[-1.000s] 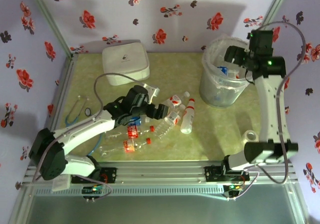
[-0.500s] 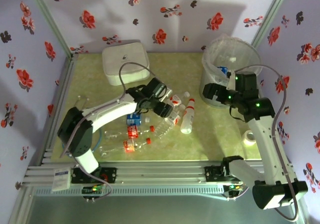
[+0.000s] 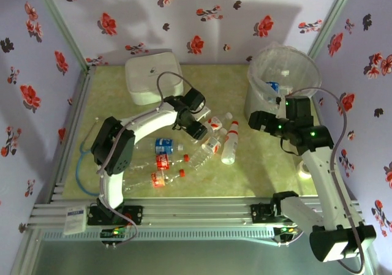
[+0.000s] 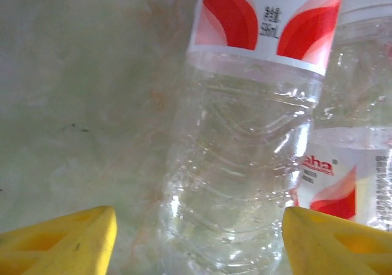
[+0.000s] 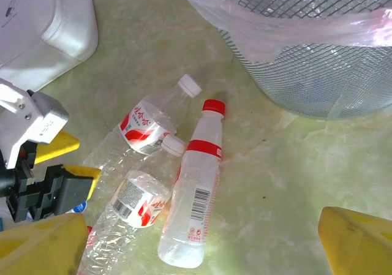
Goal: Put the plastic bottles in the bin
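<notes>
While the left gripper point(image 4: 199, 235) is hanging low over the table point(image 4: 73, 103), its yellow fingers point(image 4: 61, 241) are standing open on either side of a clear bottle point(image 4: 239, 165) with a red and white label. The right finger is sitting just beside the bottle's wall and a gap is showing at the left finger, so nothing is being gripped. A second bottle point(image 4: 355, 165) with a red label is lying against the first on its right.

From above, this gripper is sitting at the far end of the loose bottles point(image 3: 199, 154), which are lying on their sides across the middle of the table, between the white box point(image 3: 153, 76) at the far left and the bin point(image 3: 285, 82) at the far right. A red-capped bottle point(image 3: 229, 143) is lying at the right edge of the cluster, and a blue-labelled bottle point(image 3: 164, 145) is lying on the left side.

The right gripper point(image 5: 199, 226) is hovering near the bin's foot, its jaws standing wide apart and holding nothing. The bin is standing upright, lined with a thin pinkish bag point(image 5: 294, 27), with something blue showing inside.
</notes>
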Controlling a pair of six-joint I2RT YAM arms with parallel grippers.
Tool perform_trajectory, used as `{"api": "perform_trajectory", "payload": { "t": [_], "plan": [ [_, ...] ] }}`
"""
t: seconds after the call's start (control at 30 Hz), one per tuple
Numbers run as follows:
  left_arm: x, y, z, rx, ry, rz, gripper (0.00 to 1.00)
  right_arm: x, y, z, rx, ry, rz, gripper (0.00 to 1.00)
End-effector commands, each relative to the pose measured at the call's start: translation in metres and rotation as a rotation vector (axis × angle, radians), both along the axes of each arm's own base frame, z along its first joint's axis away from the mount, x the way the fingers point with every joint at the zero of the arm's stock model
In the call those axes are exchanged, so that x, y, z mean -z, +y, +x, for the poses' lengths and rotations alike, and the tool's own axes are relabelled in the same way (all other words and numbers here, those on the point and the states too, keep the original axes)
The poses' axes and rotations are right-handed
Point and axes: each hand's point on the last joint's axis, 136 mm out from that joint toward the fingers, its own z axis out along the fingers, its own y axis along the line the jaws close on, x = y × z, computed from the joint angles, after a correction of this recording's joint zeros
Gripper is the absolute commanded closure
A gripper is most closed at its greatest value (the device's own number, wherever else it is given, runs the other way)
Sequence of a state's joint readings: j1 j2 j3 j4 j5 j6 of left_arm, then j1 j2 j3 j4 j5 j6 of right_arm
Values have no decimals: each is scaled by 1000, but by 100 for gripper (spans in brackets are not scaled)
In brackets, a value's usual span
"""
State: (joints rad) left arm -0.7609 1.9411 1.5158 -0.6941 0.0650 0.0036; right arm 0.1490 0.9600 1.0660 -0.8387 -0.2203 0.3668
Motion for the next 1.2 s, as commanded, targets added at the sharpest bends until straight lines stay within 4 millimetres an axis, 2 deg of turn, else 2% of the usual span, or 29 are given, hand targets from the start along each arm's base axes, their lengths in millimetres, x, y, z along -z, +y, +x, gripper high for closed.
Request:
{"api": "perform_trajectory", "payload": {
  "t": [0.0, 0.17, 0.3, 0.43, 0.6, 0.7, 0.73, 0.8, 0.87, 0.93, 1.0, 1.07, 1.17],
  "plan": [
    [-3, -7, -10, 50, 36, -51, 23, 3, -4, 2, 0, -4, -38, 3],
    [16, -4, -11, 53, 79, 10, 19, 12, -4, 2, 1, 17, -38, 4],
    [27, -3, -9, 58, 90, 42, 9, 12, -5, 4, 5, 13, -40, 4],
    [35, -2, -2, 57, 90, 72, 17, 16, -4, 4, 5, 27, -37, 3],
    [31, -5, 5, 55, 65, 66, 26, 20, -7, 3, 29, 38, -40, 3],
    [20, -6, 12, 45, 39, 47, 32, 19, -8, 2, 48, 38, -29, 2],
    [15, -6, 15, 40, 28, 37, 38, 19, -8, 2, 54, 37, -20, 1],
    [-1, -9, 22, 30, 0, 10, 41, 19, -3, 2, 52, 20, 19, 1],
    [-23, -11, 28, 17, -38, -24, 42, 11, 17, 3, 3, -20, 149, 1],
    [-43, -13, 29, 7, -67, -56, 42, -11, 45, 9, -60, -94, 361, 1],
    [-62, -13, 29, -6, -92, -95, 44, -28, 59, 15, -75, -149, 508, 1],
    [-74, -14, 25, -32, -104, -154, 48, -33, 66, 19, -70, -180, 577, 1],
    [-89, -18, 19, -108, -120, -294, 50, -32, 81, 19, -105, -200, 570, 1]
  ]
}}
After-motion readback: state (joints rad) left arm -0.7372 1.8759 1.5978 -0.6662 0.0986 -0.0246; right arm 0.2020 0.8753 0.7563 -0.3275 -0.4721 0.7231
